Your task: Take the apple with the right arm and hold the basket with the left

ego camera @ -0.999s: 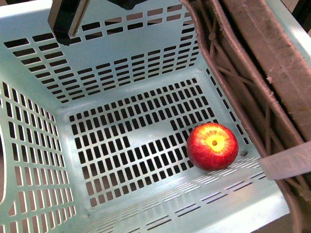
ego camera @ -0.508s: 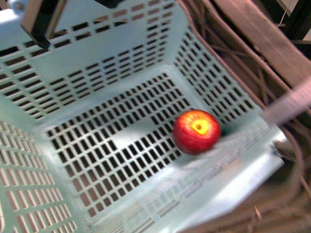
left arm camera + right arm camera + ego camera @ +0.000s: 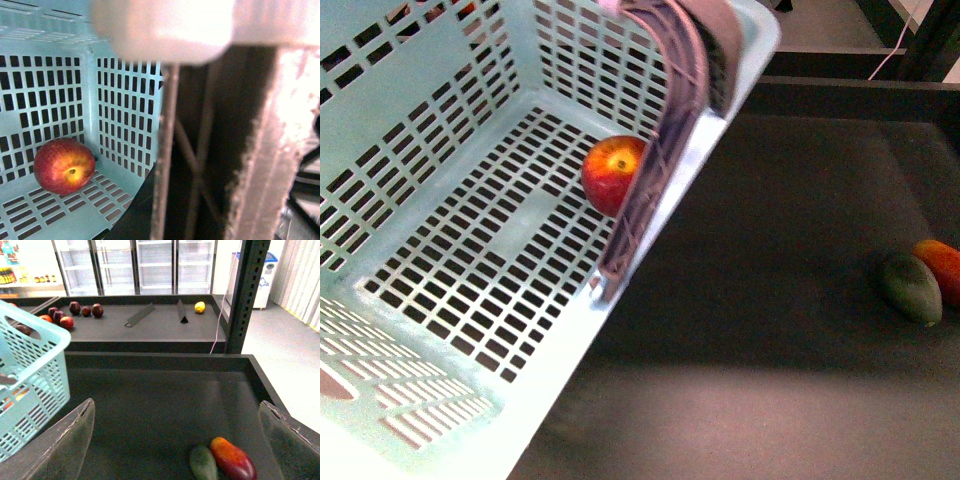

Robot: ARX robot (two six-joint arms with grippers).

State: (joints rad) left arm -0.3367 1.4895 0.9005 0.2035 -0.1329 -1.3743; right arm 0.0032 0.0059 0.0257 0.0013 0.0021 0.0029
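The front view cuts off the basket [image 3: 752, 45], and its brown handle [image 3: 665, 110] hides part of the apple [image 3: 610, 172] lying on the slotted floor by the wall. The left wrist view shows the whole apple in a floor corner, and the left gripper holds the tilted basket. Only the right wrist view shows the right gripper [image 3: 176, 412], spread wide and empty above the dark table [image 3: 150, 390], near a green mango [image 3: 203, 463] and an orange-red fruit [image 3: 232, 458]
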